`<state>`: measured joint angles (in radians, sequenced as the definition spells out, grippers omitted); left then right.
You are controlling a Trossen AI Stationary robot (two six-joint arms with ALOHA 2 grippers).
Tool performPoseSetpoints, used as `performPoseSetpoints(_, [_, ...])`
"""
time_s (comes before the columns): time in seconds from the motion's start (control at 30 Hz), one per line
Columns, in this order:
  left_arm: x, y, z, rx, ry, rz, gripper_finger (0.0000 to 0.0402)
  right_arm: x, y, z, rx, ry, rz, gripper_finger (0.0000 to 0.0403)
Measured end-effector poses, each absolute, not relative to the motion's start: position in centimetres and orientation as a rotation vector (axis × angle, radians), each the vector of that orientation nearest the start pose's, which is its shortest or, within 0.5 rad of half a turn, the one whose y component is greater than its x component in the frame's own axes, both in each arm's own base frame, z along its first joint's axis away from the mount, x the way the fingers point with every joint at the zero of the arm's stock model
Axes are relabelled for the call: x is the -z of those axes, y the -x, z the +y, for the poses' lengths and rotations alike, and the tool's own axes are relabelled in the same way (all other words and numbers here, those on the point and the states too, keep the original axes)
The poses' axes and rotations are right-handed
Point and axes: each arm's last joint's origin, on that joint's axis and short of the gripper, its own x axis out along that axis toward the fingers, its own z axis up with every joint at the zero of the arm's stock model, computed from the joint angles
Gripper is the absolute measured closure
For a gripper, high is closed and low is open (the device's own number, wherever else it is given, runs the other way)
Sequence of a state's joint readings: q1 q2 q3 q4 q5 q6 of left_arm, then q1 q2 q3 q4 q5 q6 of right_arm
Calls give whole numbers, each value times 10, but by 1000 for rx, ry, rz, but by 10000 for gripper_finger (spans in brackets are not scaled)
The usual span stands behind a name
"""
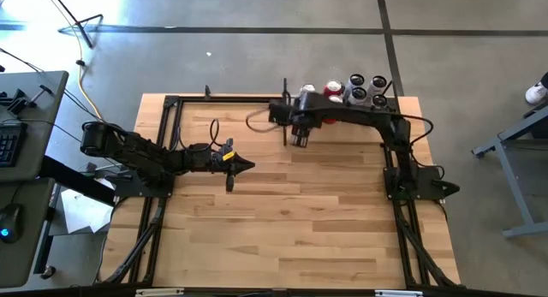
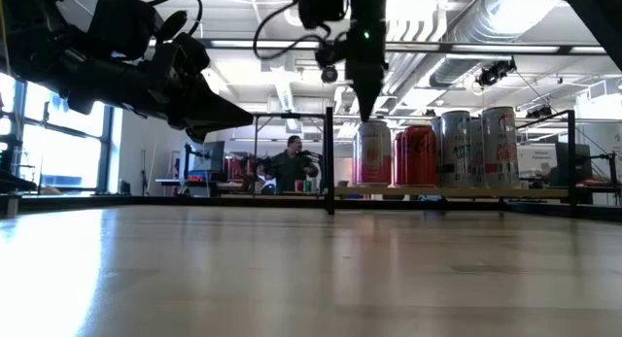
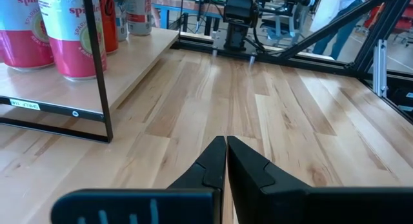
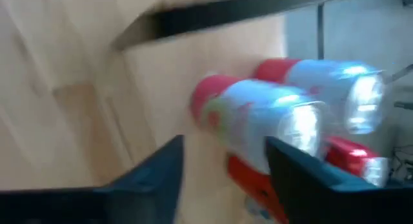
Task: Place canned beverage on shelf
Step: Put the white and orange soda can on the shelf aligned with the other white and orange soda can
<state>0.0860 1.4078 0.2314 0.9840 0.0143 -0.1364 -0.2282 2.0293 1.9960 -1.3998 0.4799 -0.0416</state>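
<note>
Probably robotics lab: exposed ceiling ducts (image 2: 505,26), workbenches (image 2: 262,188), seated person (image 2: 292,167), concrete floor (image 1: 257,57).

One camera looks straight down on the table (image 1: 282,220), one sits level at its surface, and each wrist camera peers closely past its claw; all share the cans (image 2: 434,148).

Shelf (image 1: 377,103) at bench (image 1: 282,220) far edge, right side; cans (image 1: 355,87) stand upright on shelf. Right claw (image 1: 300,139) just beside shelf left end. Left claw (image 1: 250,166) over bench middle-left.
</note>
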Motion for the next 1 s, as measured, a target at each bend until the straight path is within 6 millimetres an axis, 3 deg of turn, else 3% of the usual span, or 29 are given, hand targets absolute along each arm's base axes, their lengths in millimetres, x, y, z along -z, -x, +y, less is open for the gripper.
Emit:
performPoseSetpoints(0.1, [-142,-221,18,-83,144,187,394,-282,-379,-90,527,241,1463,294])
performPoseSetpoints(0.2, [-143,-221,18,-82,137,186,394,-288,-365,-74,527,260,1359,383])
performPoseSetpoints(0.33, [-143,-221,18,-83,138,185,394,-286,-340,-67,564,206,1155,376])
performPoseSetpoints(0.57, [-143,-221,18,-86,146,179,394,-249,-299,-86,625,121,916,397])
performPoseSetpoints(0.77, [-143,-221,18,-86,145,178,394,-223,-286,-107,649,70,830,401])
performPoseSetpoints(1.0, [-143,-221,18,-86,137,179,394,-215,-278,-123,684,47,812,402])
